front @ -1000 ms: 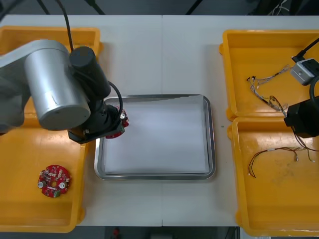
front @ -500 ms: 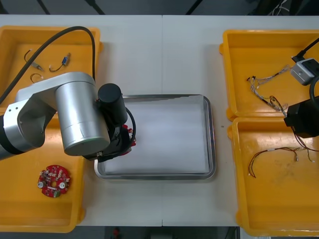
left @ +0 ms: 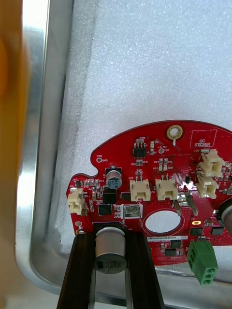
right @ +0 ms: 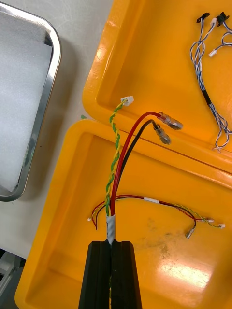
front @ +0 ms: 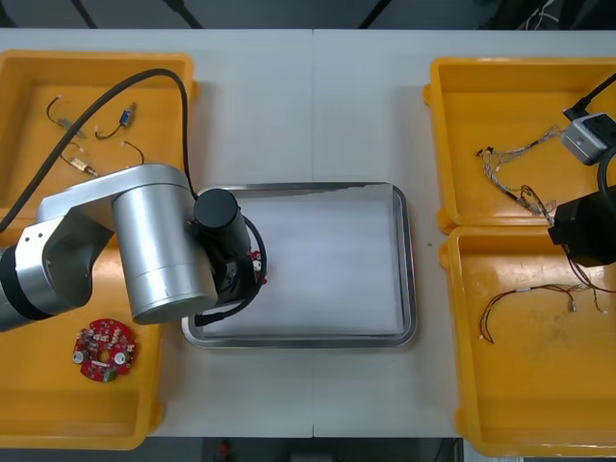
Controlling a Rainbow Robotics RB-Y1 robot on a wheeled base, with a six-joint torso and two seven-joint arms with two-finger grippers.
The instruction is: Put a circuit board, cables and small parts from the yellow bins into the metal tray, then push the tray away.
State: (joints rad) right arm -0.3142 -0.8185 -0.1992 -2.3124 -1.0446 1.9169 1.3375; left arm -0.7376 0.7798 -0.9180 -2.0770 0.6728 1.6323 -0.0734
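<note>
Left gripper (left: 110, 263) is clamped on the round red circuit board (left: 154, 178). Its fingers (left: 79, 270) sit apart by the width of a silver can-shaped component at the board's edge. The board spreads out ahead of the fingertips over the white inside of the metal tray (left: 36, 145), just beside the tray's rim near a corner. Can't tell if the board touches the lining.

Right gripper (right: 112, 251) is well apart from the tray, over a yellow bin (right: 63, 231). Its fingers are nearly together, pinching a red, black and yellow-green cable (right: 118, 159) that stands out ahead of them. A thin red and yellow cable (right: 159, 202) lies in the bin under that gripper. A blue and white cable (right: 210, 96) is in the bin beyond. A second circuit board (front: 104, 348) lies in the bin beside the left arm.
</note>
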